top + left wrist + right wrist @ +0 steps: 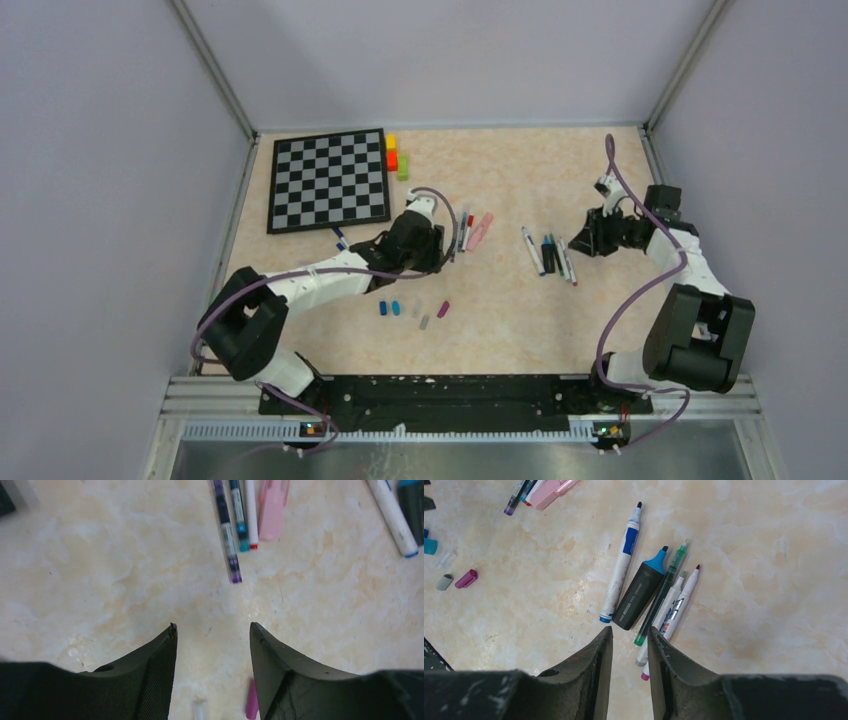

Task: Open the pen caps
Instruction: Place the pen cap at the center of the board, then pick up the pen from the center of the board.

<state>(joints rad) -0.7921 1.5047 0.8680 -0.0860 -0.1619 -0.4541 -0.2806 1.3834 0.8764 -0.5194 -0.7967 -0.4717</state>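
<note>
— What lies nearest the arms' bases?
— The loose pen caps, in a short row on the table: two blue, a clear one, a grey one, and a magenta cap at the right end.
— And the left fingers?
— The left fingers hang just past that row. They are set well apart, with only bare table between them, and hold nothing. In the wrist view the magenta cap sits right by one of them.
— What's ahead of them?
— A cluster of pens lying side by side: purple-ended, teal-ended, red-ended, then the pink highlighter.
— The right side?
— The right fingers are drawn close, leaving a narrow slit with nothing in it. Just beside them lie the uncapped pens: a white marker with a blue band, a dark highlighter with a blue tip, a green pen and two white ones.
— Farthest back?
— The chessboard has a couple of pens at its near edge. Yellow, red and green blocks sit just beside its far right corner.
</note>
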